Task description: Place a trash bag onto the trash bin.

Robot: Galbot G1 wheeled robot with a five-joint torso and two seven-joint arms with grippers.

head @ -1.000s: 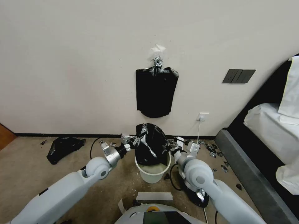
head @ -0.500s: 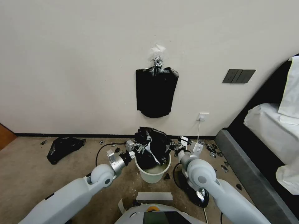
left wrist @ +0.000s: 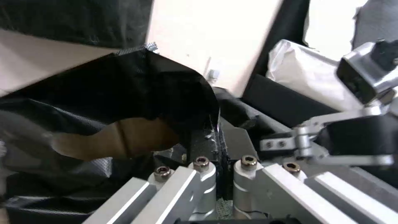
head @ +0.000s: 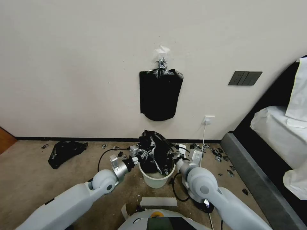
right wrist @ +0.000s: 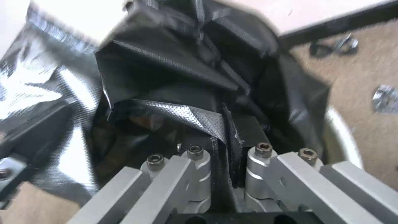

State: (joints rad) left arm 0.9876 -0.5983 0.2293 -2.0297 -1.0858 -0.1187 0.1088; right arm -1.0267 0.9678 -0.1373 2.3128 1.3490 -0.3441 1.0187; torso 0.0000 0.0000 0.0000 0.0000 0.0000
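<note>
Over trash bin (head: 156, 179), claws pinching trash bag (head: 155, 152)

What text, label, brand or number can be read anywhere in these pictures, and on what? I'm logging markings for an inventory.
None can be read.
Trash bin: plain cream, unmarked.
Trash bag, pinched by the left gripper and the right gripper: bare black film.
Black bundle on the wall: no print.
Dark wall switch plate and white socket: no legible marking.
</note>
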